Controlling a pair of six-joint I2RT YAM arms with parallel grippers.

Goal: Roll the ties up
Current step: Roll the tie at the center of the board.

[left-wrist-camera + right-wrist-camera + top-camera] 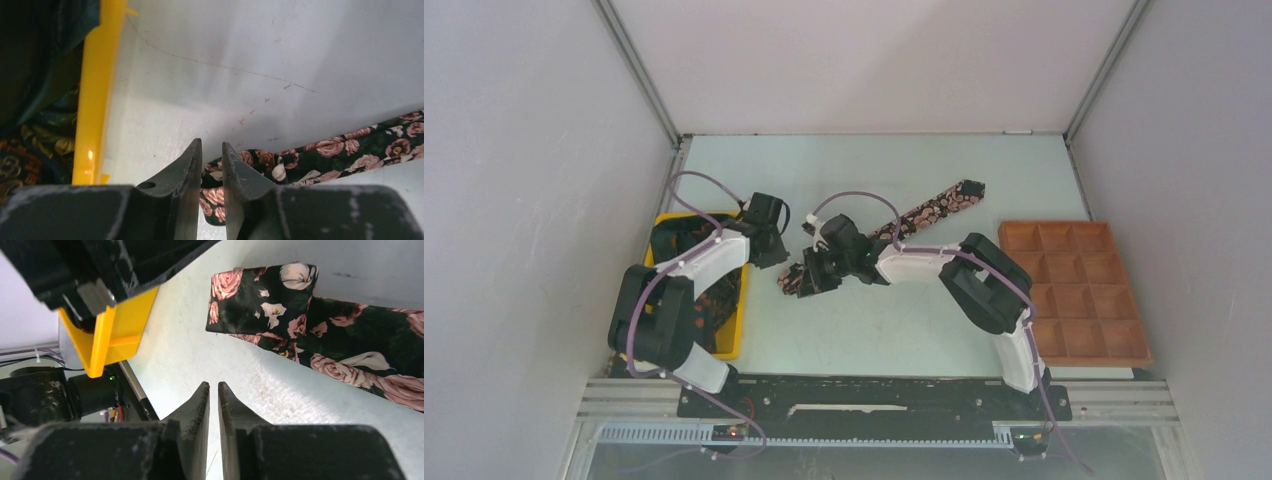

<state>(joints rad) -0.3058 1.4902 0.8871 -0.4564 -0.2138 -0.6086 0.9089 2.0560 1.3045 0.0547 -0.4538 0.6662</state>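
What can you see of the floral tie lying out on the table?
The floral tie is a long, narrow strip of what looks like woven fabric, black with pink and cream roses. It lies flat on the pale table, running diagonally from beside the yellow bin toward the far right. Its near end is folded back on itself; the rest is unrolled. The right tool hangs by that folded end, its fingers not around the fabric.
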